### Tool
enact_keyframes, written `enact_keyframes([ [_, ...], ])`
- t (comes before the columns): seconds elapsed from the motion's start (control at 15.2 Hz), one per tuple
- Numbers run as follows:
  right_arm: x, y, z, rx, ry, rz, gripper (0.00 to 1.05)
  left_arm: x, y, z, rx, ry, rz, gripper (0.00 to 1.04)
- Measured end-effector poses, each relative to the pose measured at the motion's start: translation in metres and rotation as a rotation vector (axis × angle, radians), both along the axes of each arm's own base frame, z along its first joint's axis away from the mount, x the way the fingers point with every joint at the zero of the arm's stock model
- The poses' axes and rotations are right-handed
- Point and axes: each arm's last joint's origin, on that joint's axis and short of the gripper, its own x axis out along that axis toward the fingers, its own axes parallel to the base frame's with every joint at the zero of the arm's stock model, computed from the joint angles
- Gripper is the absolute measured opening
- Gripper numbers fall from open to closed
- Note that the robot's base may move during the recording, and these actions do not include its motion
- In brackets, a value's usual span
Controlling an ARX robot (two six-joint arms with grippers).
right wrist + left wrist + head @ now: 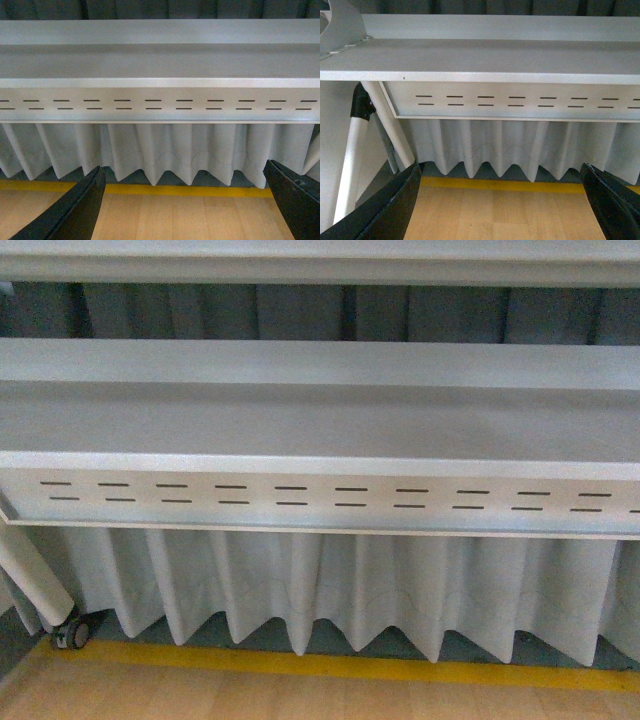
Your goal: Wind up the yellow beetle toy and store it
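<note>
The yellow beetle toy is out of view in all three views. My left gripper point(502, 200) is open and empty, its black fingers point(390, 205) spread wide above a wooden floor, facing the edge of a grey table point(485, 75). My right gripper point(185, 200) is open and empty too, its black fingers point(75, 210) wide apart and facing the same table point(160, 82). Neither arm shows in the front view.
The grey table point(320, 425) has a slotted front panel point(320, 502) and a white pleated skirt point(330, 585) below. A yellow floor stripe point(330, 665) runs along its foot. A white table leg point(352, 155) and a caster wheel point(72, 633) stand at the left.
</note>
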Motion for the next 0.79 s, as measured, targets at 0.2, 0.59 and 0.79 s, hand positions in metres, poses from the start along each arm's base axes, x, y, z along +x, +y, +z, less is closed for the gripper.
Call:
enact_keyframes([
  [0.2,0.0,0.0,0.0,0.0,0.0,0.0,0.98,0.0,0.0,0.0,0.0,0.0,0.0,0.98],
  [0.59,0.0,0.0,-0.0001,0.0,0.001,0.0,0.98,0.0,0.0,-0.0002,0.0,0.002,0.0,0.98],
  [0.79,0.0,0.0,0.0,0.0,0.0,0.001,0.98,0.0,0.0,-0.0001,0.0,0.001,0.0,0.98],
])
